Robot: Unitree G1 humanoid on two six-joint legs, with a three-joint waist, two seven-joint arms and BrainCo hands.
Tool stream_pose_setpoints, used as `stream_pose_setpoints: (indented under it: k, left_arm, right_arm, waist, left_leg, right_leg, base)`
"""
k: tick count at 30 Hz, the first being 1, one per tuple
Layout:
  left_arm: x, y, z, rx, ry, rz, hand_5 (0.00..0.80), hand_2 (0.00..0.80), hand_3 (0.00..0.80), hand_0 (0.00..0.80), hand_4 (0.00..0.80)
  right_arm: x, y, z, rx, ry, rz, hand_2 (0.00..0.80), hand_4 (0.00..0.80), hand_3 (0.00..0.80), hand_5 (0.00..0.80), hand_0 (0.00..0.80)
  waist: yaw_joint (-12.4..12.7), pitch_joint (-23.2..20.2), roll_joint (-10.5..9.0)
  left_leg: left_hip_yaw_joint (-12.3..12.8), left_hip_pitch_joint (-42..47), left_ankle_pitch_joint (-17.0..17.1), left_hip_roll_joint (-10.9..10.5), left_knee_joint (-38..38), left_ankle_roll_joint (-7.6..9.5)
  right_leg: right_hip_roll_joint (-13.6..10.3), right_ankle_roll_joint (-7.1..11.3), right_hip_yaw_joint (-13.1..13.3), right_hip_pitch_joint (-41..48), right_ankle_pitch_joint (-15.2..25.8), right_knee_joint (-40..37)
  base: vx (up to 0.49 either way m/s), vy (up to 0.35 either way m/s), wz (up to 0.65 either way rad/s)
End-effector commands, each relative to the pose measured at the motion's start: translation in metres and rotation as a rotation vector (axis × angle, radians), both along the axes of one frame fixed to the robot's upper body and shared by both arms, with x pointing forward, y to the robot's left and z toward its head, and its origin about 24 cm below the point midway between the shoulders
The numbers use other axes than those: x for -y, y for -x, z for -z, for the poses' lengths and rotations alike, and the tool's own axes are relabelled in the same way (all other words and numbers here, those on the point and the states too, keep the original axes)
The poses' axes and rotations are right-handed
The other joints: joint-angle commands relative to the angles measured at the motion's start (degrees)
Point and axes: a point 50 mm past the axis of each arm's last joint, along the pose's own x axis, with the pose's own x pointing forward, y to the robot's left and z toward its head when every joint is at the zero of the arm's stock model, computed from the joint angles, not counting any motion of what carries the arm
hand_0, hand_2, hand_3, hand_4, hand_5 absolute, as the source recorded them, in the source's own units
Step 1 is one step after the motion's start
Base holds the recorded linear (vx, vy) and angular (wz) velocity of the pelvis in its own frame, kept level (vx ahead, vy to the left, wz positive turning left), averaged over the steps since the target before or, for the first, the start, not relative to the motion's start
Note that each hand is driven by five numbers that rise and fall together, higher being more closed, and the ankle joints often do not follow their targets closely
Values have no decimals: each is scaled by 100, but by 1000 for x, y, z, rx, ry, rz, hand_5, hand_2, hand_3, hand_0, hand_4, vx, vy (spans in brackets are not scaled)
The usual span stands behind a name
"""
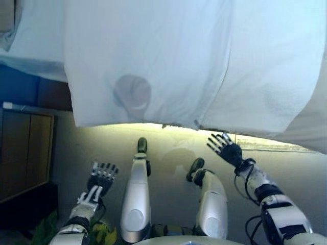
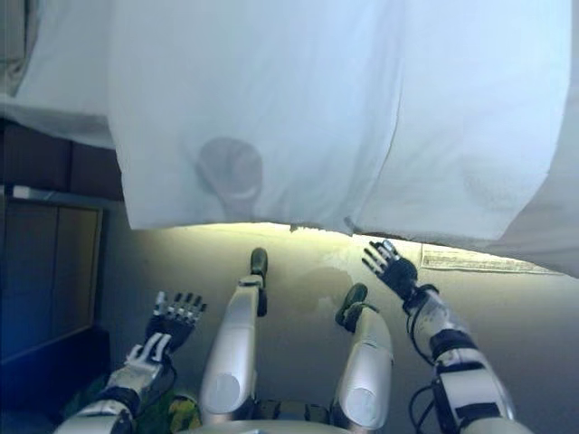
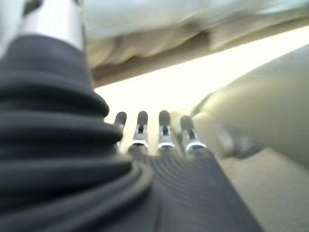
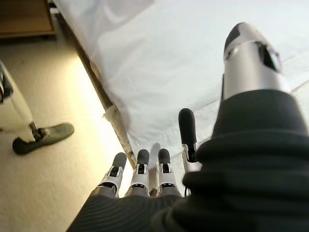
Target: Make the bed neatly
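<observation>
Left eye view: white sheet [image 1: 204,61] hangs just beyond the right robot hand [image 1: 225,148], fingers spread, empty.

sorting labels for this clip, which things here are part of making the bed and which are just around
Part of the job:
sheet, hanging over the bed's edge
left robot hand, open, off the sheet
right robot hand, open, just short of the sheet's edge

Just around:
cabinet, on the left
floor

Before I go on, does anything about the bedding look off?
Yes: the white sheet hangs over the bed's near edge with an uneven hem, its right side drooping lower. A fold line runs down it. Both hands are open, off it.
</observation>
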Motion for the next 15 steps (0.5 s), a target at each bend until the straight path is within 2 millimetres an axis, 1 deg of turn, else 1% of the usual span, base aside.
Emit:
stream_pose_setpoints:
  k: [1,2,3,4,5,6,7,8,9,10,11,12,13,14,15]
  left_arm:
    - [-9,2,-13,148,-123,-46,0,0,0,0,0]
    - [-8,-2,-18,175,-139,-52,0,0,0,0,0]
    - [-7,-8,-24,200,-159,-46,0,0,0,0,0]
    - [-7,-18,-31,225,-178,-22,0,0,0,0,0]
    - [-6,-26,-37,241,-194,5,0,0,0,0,0]
    - [-4,-30,-40,257,-209,20,0,0,0,0,0]
    - [-4,-33,-42,270,-223,30,0,0,0,0,0]
    - [-4,-37,-46,288,-231,25,0,0,0,0,0]
    - [-3,-40,-49,300,-235,14,0,0,0,0,0]
    - [-2,-44,-52,305,-256,-15,0,0,0,0,0]
    - [-3,-46,-55,307,-273,-39,0,0,0,0,0]
    - [-6,-48,-57,306,-282,-74,0,0,0,0,0]
    - [-10,-51,-61,307,-279,-121,0,0,0,0,0]
    - [-13,-54,-64,314,-271,-144,0,0,0,0,0]
    - [-15,-60,-70,337,-256,-177,0,0,0,0,0]
  right_arm:
    - [15,0,-8,48,-55,69,0,0,0,0,0]
    - [14,3,-4,42,-65,72,0,0,0,0,0]
    - [13,5,-1,34,-67,78,0,0,0,0,0]
    - [13,6,2,19,-61,90,0,0,0,0,0]
    - [14,6,3,18,-54,98,0,0,0,0,0]
    - [16,5,2,21,-46,97,0,0,0,0,0]
    - [18,4,0,23,-35,91,0,0,0,0,0]
    - [19,2,-2,22,-24,87,0,0,0,0,0]
    - [20,1,-3,23,-19,80,0,0,0,0,0]
    - [18,1,-2,20,-21,64,0,0,0,0,0]
    - [14,3,1,15,-31,53,0,0,0,0,0]
    - [10,4,4,9,-39,43,0,0,0,0,0]
    - [7,6,7,-1,-48,45,0,0,0,0,0]
    - [4,7,10,-9,-56,48,0,0,0,0,0]
    - [2,12,15,-24,-73,60,0,0,0,0,0]
  waist:
    - [191,9,133]
    - [180,14,138]
    - [175,-9,122]
    - [148,-33,153]
    - [97,-12,221]
    - [79,-5,269]
    - [65,-5,295]
    - [44,2,295]
    - [15,7,276]
    - [-52,6,211]
    - [-81,-1,139]
    - [-88,-15,64]
    - [-100,-29,-2]
    - [-120,-45,-42]
    - [-176,-72,-67]
  left_leg:
    - [486,892,59,-225,-727,303]
    - [460,974,98,-309,-854,304]
    - [458,995,114,-380,-889,300]
    - [456,993,143,-450,-928,303]
    - [512,1012,167,-465,-966,309]
    - [538,1023,157,-467,-921,307]
    - [499,1009,152,-454,-837,281]
    - [442,949,155,-372,-690,205]
    - [409,872,174,-213,-538,103]
    - [357,787,255,145,-417,-75]
    - [177,759,401,419,-472,-210]
    - [-10,782,537,617,-630,-282]
    - [-119,828,645,781,-807,-326]
    - [-136,870,719,898,-947,-350]
    - [-38,921,807,1047,-1125,-375]
  right_leg:
    - [463,214,26,-37,707,533]
    - [614,188,22,-43,729,532]
    - [677,137,43,52,709,333]
    - [732,88,101,92,719,194]
    - [762,92,138,-19,780,300]
    - [744,32,102,-55,666,371]
    - [726,-35,78,-41,531,411]
    - [727,-124,81,-13,353,411]
    - [733,-213,92,15,197,388]
    - [746,-315,145,33,51,380]
    - [793,-365,242,-4,-15,423]
    - [834,-383,345,-54,-43,466]
    - [853,-380,437,-96,-60,497]
    - [854,-370,500,-126,-78,520]
    - [831,-358,534,-159,-126,557]
  base:
    - [47,-63,-28]
    - [33,-123,-22]
    - [-13,-167,-8]
    - [-51,-168,7]
    - [-64,-111,22]
    - [-56,-31,33]
    - [-47,-1,28]
    - [-43,4,10]
    - [-29,5,-7]
    - [-4,26,-14]
    - [15,57,-18]
    - [25,81,-20]
    - [30,90,-29]
    - [28,127,-41]
    - [19,148,-42]
